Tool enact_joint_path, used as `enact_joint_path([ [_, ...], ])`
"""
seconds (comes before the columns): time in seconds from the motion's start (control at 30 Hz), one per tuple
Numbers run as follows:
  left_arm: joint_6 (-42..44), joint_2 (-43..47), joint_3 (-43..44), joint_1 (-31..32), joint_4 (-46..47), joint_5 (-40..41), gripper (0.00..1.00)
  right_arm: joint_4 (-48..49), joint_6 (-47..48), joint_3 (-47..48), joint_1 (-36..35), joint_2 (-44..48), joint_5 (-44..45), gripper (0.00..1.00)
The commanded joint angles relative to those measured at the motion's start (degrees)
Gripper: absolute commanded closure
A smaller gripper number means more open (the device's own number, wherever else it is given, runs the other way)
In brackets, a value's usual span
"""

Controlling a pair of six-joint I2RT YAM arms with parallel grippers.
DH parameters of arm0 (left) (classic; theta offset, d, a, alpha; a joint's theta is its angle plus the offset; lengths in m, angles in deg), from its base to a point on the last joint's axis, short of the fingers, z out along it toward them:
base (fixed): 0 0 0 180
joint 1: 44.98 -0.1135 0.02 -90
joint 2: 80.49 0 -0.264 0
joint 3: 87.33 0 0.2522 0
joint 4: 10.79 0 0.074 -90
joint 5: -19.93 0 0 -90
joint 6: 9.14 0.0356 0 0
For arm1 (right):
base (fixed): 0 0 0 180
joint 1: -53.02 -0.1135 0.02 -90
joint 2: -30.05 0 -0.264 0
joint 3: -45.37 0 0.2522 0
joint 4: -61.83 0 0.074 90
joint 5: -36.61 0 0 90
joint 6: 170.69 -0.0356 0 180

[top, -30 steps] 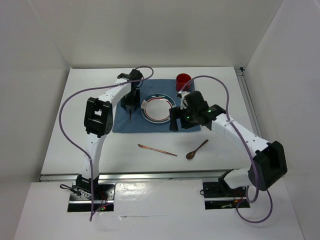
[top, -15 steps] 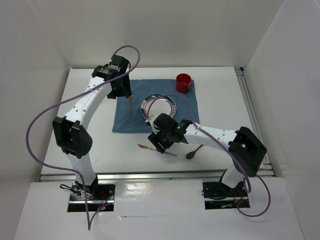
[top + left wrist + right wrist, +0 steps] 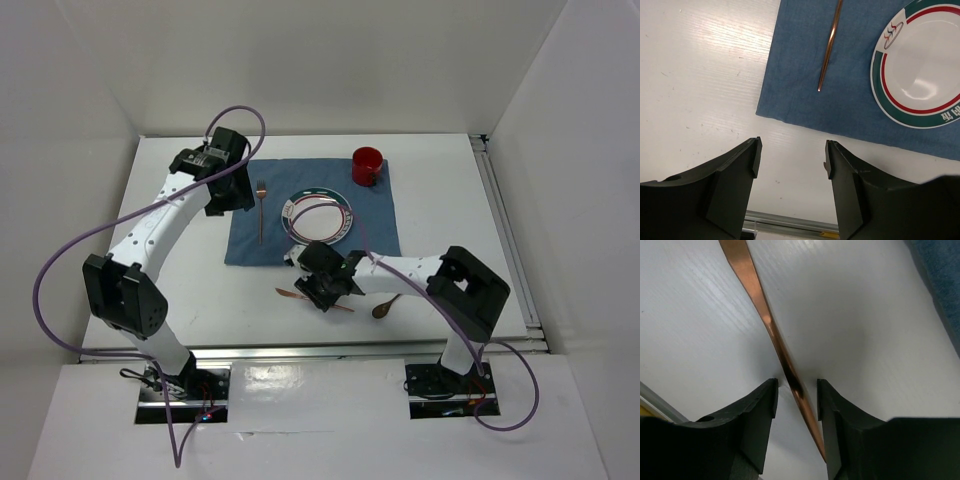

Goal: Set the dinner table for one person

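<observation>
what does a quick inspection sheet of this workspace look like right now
surface: white dinner table, blue placemat on it
job's things: plate and fork on the placemat, red cup at its far right corner; knife and spoon on bare table
clutter: nothing seen
grippers: left gripper open, empty, over bare table; right gripper low, fingers either side of the knife, gaps visible
cables: a purple cable loops off each arm
surroundings: white walls, metal rail at the near edge
</observation>
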Motion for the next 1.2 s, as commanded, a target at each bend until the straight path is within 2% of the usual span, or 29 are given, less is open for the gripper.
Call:
enact_joint_path([
  [0.0,-1.3,0.5,0.3,0.1,0.3,0.4,0.29,2.7,0.1,-1.6,-1.0,-1.1,0.6,0.58],
  [0.03,-1.3,0.5,0.3,0.1,0.3,0.4,0.29,2.7,0.1,-1.6,-1.6,-1.1,0.6,0.61],
  [0.07,-1.3,0.5,0.3,0.1,0.3,0.4,0.29,2.7,0.1,-1.6,-1.6,-0.6,0.0,0.71],
  [0.1,-1.3,0.5,0.3,0.1,0.3,0.9,0.29,1.9,0.1,-1.6,-2.2,-0.6,0.0,0.76],
  [0.37,-1.3,0.5,2.7,0.1,0.3,1.4,0.30,-4.4,0.6,4.4,-5.2,7.4,1.4,1.00],
  [0.47,-1.3,0.5,3.4,0.1,-1.0,1.9,0.30,-7.6,-0.4,6.7,-5.2,10.0,5.0,1.00],
  [0.57,-1.3,0.5,4.7,0.1,-1.6,2.5,0.30,-11.2,-4.8,9.7,-1.8,11.2,7.5,1.00],
  [0.77,-1.3,2.3,5.2,0.1,-1.0,3.0,0.30,-9.8,-16.2,7.4,16.6,13.8,4.2,1.00],
  [0.8,-1.3,2.3,5.7,0.1,-1.0,3.0,0.30,-10.7,-17.9,8.3,20.9,13.2,4.2,1.00],
  [0.9,-1.3,2.3,5.7,0.1,-1.0,3.0,0.30,-11.7,-22.8,11.8,27.3,8.1,2.8,1.00],
  [1.17,-1.3,3.6,4.4,0.1,-1.5,3.5,0.30,-11.7,-22.0,20.7,32.8,-4.5,2.2,1.00],
])
